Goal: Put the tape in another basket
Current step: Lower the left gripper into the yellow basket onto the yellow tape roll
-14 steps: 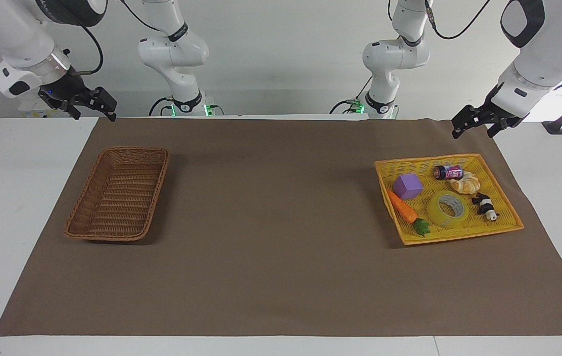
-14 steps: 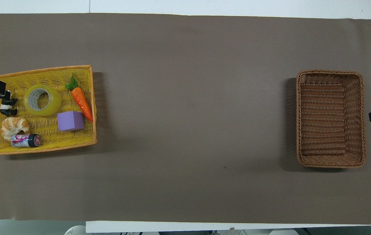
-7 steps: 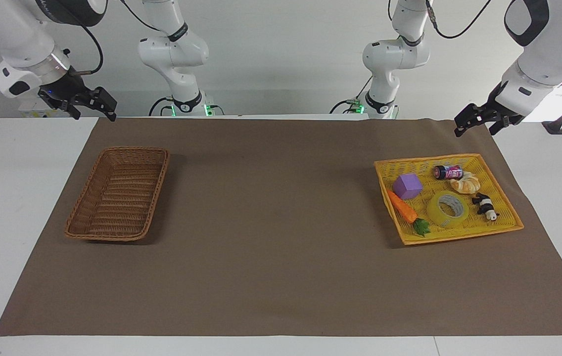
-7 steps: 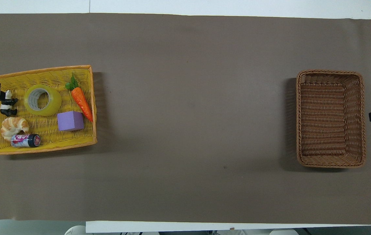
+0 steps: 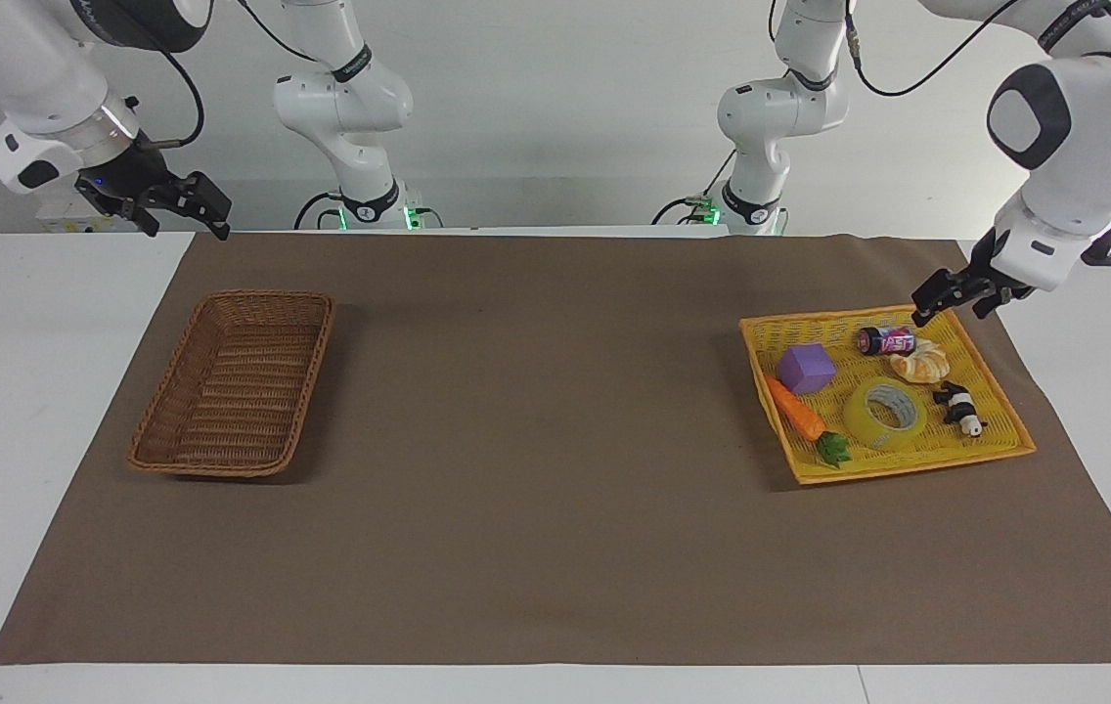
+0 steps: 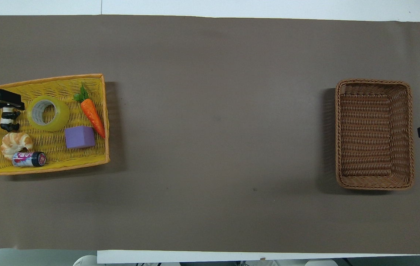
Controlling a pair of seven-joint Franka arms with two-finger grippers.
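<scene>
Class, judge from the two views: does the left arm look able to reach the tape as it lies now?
Probably yes. The left tool hangs over the yellow tray, and the tape lies flat with nothing over it; the panda and carrot beside it leave its top free.

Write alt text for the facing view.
The left tool hangs over the yellow tray that holds the tape, carrot, purple block, can, croissant and panda. The brown wicker basket sits at the right arm's end, where the right tool waits.
</scene>
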